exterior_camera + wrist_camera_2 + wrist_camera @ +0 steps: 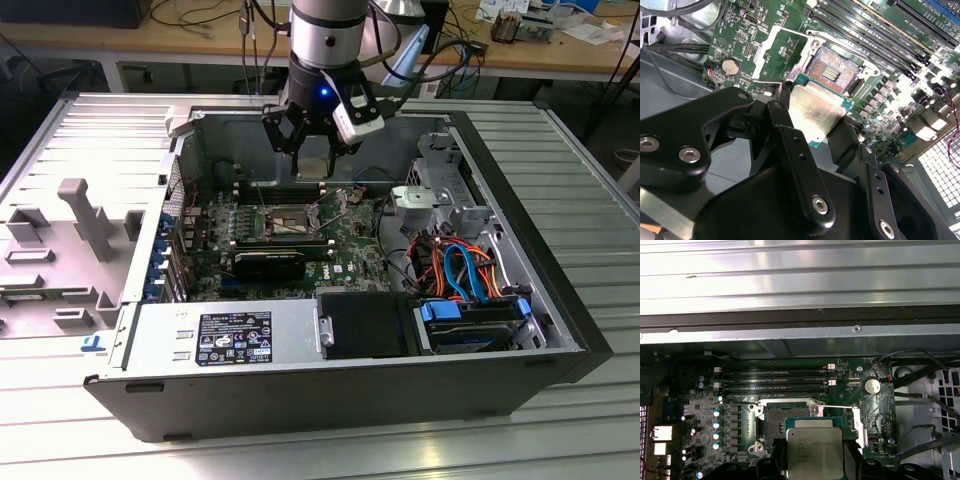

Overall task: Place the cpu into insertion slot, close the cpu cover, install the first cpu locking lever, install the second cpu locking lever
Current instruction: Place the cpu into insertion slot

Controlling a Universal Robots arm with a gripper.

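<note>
Nearly over the socket: chip gripped, slot lying open

So, from where I stand, the tool hangs inside the open computer case that lies on the ribbed metal table. Its fingers are clenched on the cpu, pinching it by two opposite edges with the dull silver top facing the wrist cameras. The chip is in the air and touches nothing on the motherboard.

Everything turns on the insertion slot. It sits bare with its dark centre showing. The cpu cover is swung off it, on the side of the slot where the coin cell sits.

The cpu hovers above the slot but not squarely over it. In both wrist views it overlaps one corner of the slot and spills off toward the cover side, away from the memory slots. In the first wrist view the chip's edges run about parallel with the slot's silver rim. I judge the twist is close to right, and the mismatch is a sideways offset plus height. How high the chip rides above the slot I cannot tell.

With the slot unfilled, none of the task's steps is done.
</note>
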